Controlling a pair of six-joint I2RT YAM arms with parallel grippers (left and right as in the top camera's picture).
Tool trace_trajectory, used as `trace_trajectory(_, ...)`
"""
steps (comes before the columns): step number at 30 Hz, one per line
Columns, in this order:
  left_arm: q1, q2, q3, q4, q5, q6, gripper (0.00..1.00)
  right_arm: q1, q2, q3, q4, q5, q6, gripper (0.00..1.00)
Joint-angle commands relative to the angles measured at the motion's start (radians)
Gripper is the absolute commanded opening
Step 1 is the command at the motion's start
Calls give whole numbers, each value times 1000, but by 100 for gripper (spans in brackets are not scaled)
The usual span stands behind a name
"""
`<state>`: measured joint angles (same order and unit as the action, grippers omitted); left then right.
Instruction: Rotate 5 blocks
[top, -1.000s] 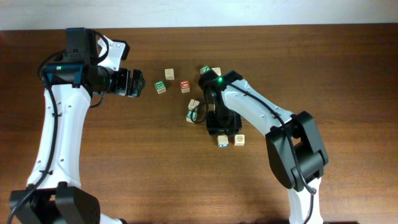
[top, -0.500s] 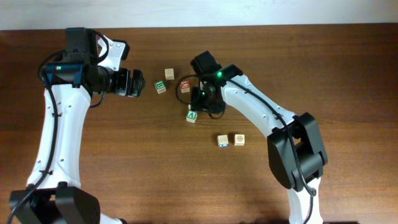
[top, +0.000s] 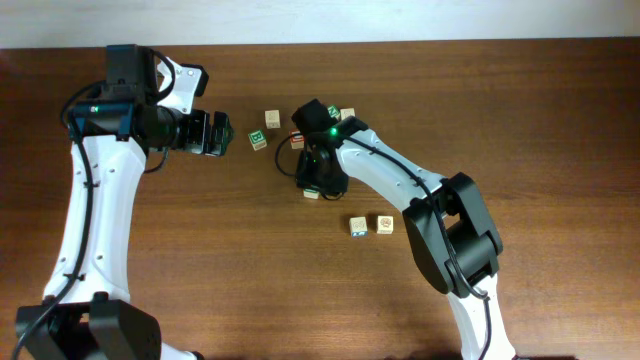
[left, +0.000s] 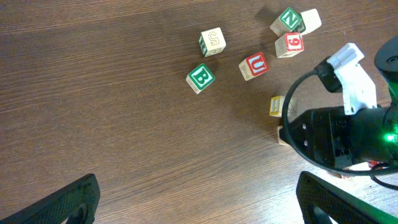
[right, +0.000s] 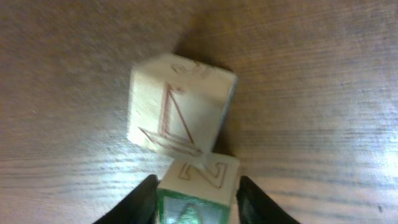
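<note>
Green block (right: 198, 182) sits between the right gripper's (right: 198, 190) jaws, one finger (right: 147, 200) close on each side. I cannot tell whether they are pressing it yet or only flanking it. Straight ahead of the jaws a pale block (right: 177, 106) with red line-work touches the green one's far edge, lying skewed to it. That contact is what the coming turn hinges on: my guess is that a twist on the table (top: 200, 260) would drag the neighbour round too, so a small lift first looks wise. Being a cube, it offers no long axis to line up with. The left gripper (left: 199, 202) hangs wide open and empty, well apart across the table, so the right arm is the nearer one. Other blocks (top: 371, 225) lie loose nearby.
</note>
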<state>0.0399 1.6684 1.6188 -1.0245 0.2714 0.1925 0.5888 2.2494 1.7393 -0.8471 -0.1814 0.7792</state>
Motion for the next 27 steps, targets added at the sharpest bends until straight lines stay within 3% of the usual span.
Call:
trace_trajectory(1,0,5,18,2,-7,-1,99,12,2,15,-33,16,-50,37)
trace_trajectory(6,0,5,18,2,-7,-1,99,12,1,15,-115,-15,-116,31)
trace_trajectory(18,0,5,18,2,-7,-1,99,19,1,15,-400,-69,-161,32)
trace_trajectory(27,0,5,18,2,-7,-1,99,32,1,15,-406,-17,-170,43)
